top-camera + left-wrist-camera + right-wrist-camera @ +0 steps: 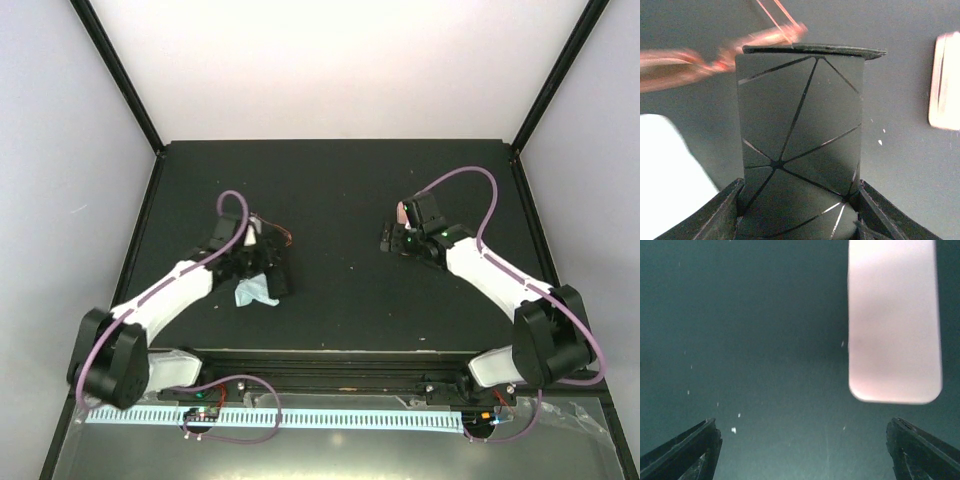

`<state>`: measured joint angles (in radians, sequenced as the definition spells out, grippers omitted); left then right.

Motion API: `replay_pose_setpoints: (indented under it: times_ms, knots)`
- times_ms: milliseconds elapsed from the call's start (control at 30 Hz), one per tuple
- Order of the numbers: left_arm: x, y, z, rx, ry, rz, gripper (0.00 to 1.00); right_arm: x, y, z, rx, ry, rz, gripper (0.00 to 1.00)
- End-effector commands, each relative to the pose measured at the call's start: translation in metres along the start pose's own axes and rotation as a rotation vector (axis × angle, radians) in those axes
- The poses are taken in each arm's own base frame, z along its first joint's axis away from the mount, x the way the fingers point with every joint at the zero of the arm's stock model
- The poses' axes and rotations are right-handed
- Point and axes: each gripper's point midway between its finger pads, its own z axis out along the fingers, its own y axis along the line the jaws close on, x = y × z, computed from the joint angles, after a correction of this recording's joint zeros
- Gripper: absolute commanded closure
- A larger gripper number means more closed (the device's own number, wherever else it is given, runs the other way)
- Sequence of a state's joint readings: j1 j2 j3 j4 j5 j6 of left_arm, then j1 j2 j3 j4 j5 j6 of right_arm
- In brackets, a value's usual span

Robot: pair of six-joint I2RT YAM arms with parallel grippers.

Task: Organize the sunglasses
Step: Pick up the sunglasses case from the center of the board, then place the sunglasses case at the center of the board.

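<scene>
Left gripper (800,212) clamps the black case (800,125); red sunglasses (700,67) lie crosswise just beyond it; right gripper (802,440) gapes, empty

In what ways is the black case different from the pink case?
The black case is dark with thin silver lines; the pink case is plain and pale. The black case is clamped in the left gripper, while the pink case lies free on the table, ahead of the open right gripper. Both look oblong.

White arms (170,290), black joints (110,355), purple cables (232,193)
</scene>
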<state>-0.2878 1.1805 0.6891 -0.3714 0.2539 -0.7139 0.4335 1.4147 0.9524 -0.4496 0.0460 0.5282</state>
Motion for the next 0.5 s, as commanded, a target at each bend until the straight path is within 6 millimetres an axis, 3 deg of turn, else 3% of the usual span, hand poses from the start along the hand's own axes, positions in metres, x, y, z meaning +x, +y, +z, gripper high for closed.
replay_pose_setpoints:
  times_ms: [0,133,200,367,467]
  knots:
    - [0.023,-0.059,0.037,0.133,0.118,0.024,0.60,0.030,0.016,0.005,-0.117,0.080,-0.018,0.11]
    - [0.048,-0.078,0.077,0.112,0.217,0.067,0.60,0.062,0.037,0.011,-0.273,0.196,-0.042,0.18]
    - [0.051,-0.084,0.092,0.086,0.226,0.086,0.60,0.071,0.041,0.015,-0.310,0.229,-0.035,0.21]
    - [0.046,-0.094,0.116,0.058,0.218,0.077,0.60,0.084,0.039,0.024,-0.294,0.270,-0.044,0.22]
    - [0.050,-0.098,0.124,0.066,0.244,0.071,0.53,0.088,0.037,0.028,-0.242,0.280,-0.096,0.22]
